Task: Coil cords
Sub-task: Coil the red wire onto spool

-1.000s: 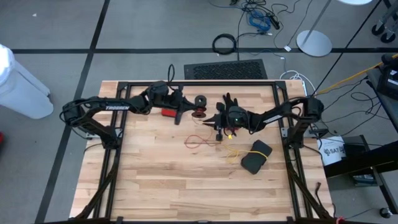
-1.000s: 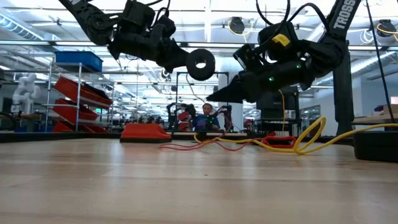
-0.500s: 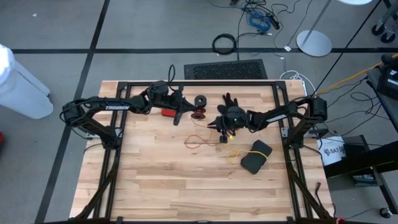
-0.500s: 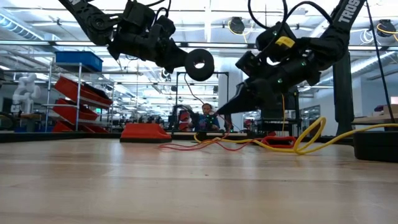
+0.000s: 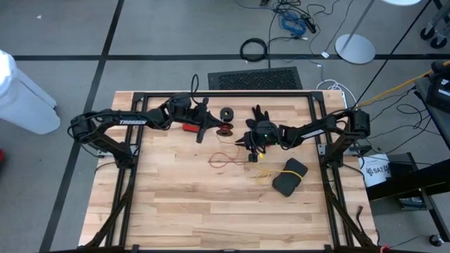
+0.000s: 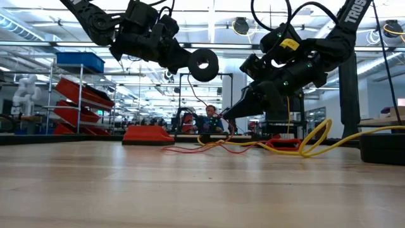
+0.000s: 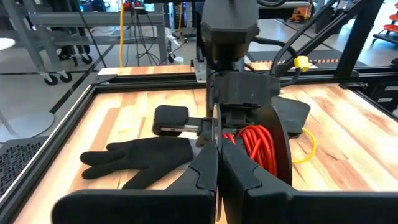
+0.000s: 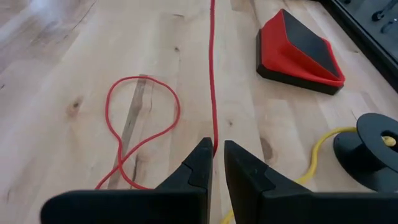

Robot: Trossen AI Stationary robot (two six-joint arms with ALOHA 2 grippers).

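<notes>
The red cord (image 8: 212, 74) stayed stretched between its reel (image 6: 204, 64), held aloft in the clamped-shut left gripper (image 7: 217, 163), and the right gripper (image 8: 217, 155), pinched on it. Since a second ago the right gripper had tipped down nearer the table (image 5: 176, 204).

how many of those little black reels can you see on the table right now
2. One reel, wound with red cord, is held up by the left pincer. The other reel, with yellow cord, lies on the table by the right pincer. More could be hidden behind the arms.
</notes>
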